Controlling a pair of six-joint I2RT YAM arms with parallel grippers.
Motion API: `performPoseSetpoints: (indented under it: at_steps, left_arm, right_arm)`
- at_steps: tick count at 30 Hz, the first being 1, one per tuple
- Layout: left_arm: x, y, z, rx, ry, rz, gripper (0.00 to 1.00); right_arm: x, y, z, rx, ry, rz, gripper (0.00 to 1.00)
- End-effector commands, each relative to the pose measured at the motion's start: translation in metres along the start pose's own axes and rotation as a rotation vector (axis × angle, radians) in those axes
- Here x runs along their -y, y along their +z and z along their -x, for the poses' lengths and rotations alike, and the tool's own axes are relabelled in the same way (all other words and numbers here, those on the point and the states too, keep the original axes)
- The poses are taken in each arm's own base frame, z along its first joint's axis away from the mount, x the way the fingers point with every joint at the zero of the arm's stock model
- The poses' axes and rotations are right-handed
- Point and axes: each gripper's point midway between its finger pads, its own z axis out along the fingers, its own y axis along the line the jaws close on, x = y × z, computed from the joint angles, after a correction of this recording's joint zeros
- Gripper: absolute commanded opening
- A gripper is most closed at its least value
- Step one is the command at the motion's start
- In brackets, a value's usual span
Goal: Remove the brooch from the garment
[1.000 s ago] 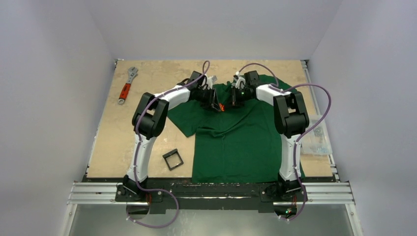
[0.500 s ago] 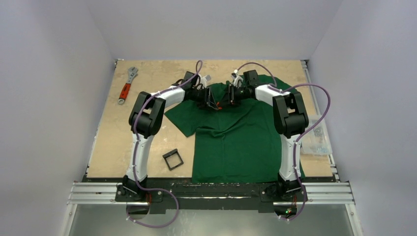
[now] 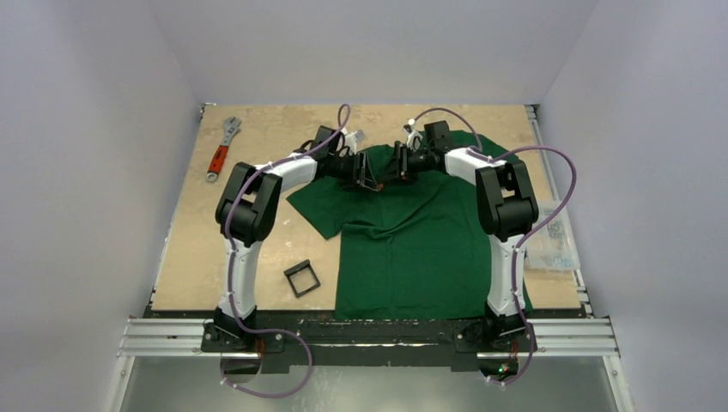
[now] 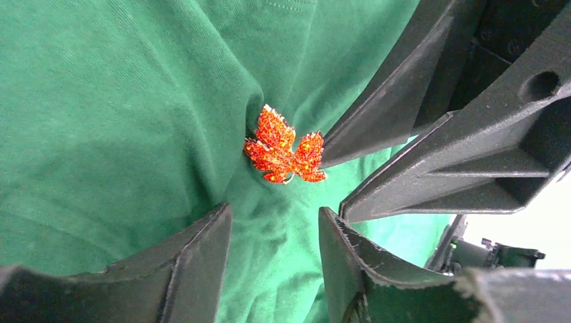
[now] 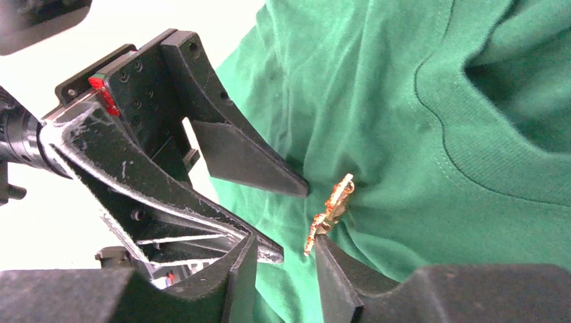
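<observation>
- Over the last second both wrists move a little toward the left, and the left arm's elbow swings out toward the left edge.
- From above, the orange fleck that showed between the wrists a second ago is still visible there.
- The brooch (image 4: pixel 284 148) is still on the garment (image 3: pixel 412 249), just below the collar, near the middle of the far edge. The cloth puckers into a fold around it.
- The left gripper (image 4: pixel 275 212) has its jaws parted, with a ridge of green cloth running between them. They do not pinch that cloth.
- The right gripper (image 5: pixel 284 239) also has its jaws apart. One fingertip touches the edge of the brooch, which shows edge-on in the right wrist view, but nothing is clamped.
- Judgement: the shift looks like release and repositioning. The ornament has not yet come off, so the task is at the stage just before the grasp.
</observation>
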Motion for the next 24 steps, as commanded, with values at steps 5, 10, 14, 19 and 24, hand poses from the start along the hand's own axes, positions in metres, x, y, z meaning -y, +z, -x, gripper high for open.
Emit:
performPoseSetpoints:
  at_steps: [5, 10, 14, 19, 24]
  left_arm:
    - [0.017, -0.021, 0.037, 0.136, 0.081, -0.022, 0.53]
    - [0.018, -0.019, 0.038, 0.14, 0.069, -0.041, 0.52]
    - [0.02, -0.022, 0.039, 0.146, 0.075, -0.046, 0.52]
    - [0.018, -0.029, 0.041, 0.156, 0.034, -0.05, 0.52]
    - [0.01, -0.036, 0.042, 0.165, 0.031, -0.043, 0.53]
  right_arm:
    - [-0.015, 0.016, 0.006, -0.007, 0.011, 0.092, 0.5]
    - [-0.016, 0.019, 0.006, -0.009, 0.043, 0.123, 0.59]
    - [-0.026, 0.021, 0.009, -0.001, 0.072, 0.177, 0.63]
    - [-0.04, 0.021, 0.009, -0.005, 0.091, 0.23, 0.65]
    - [-0.043, 0.026, 0.004, -0.016, 0.096, 0.232, 0.68]
